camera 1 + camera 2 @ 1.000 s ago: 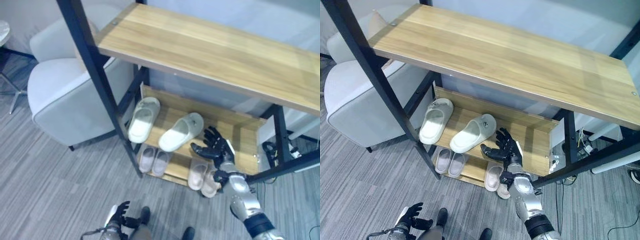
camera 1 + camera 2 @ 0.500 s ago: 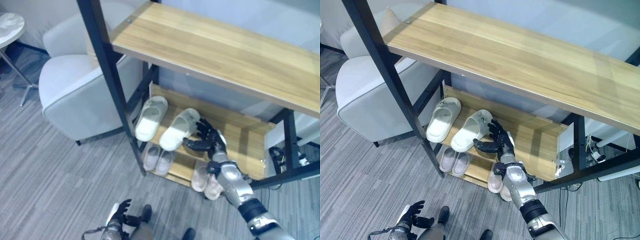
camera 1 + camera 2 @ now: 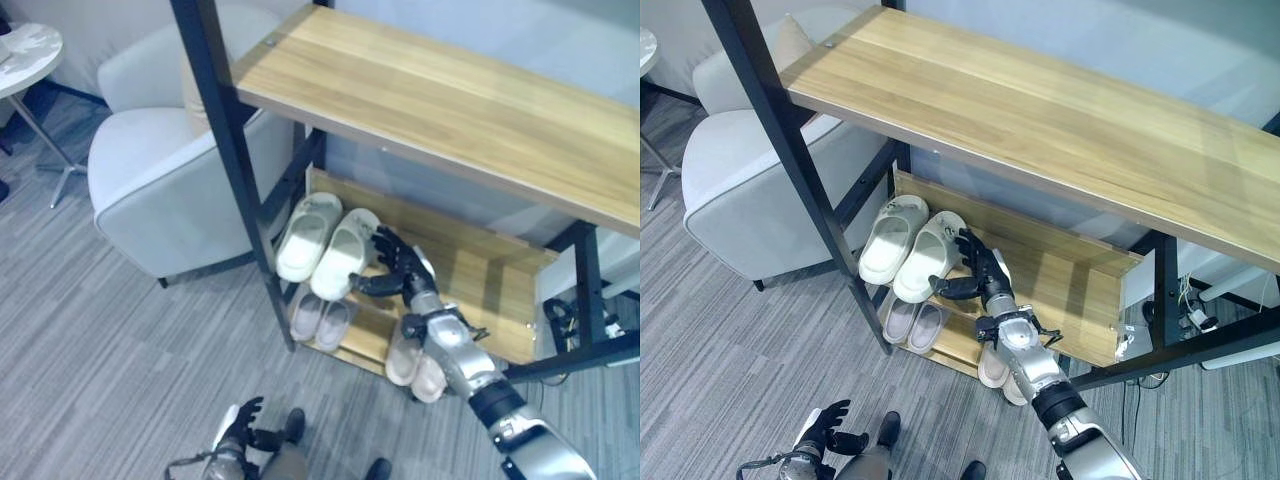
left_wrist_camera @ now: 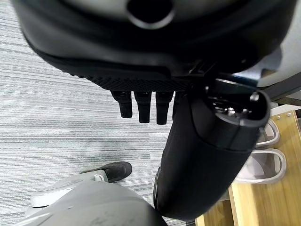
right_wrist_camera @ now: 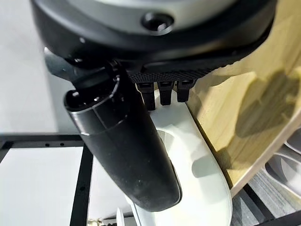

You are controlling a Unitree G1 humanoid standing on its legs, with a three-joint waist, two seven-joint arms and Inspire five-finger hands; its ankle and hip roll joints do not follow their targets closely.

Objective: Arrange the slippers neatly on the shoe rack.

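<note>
— Where the slippers are concerned, what is their condition?
— Two white slippers (image 3: 327, 246) lie side by side, close together, on the middle shelf (image 3: 480, 290) of the shoe rack (image 3: 1040, 110), soft moulded closed-toe type. The right hand (image 3: 400, 275) rests against the right-hand slipper's outer edge, fingers straight and spread.
— Contents below?
— Two pairs of beige slippers (image 3: 320, 320) on the bottom shelf. Shelves are pale wood grain, frame black metal.
— Left hand?
— Left hand (image 3: 240, 428) hangs low over grey striped carpet (image 3: 90, 350), fingers relaxed. A grey armchair (image 3: 170, 190) stands beside the rack.
</note>
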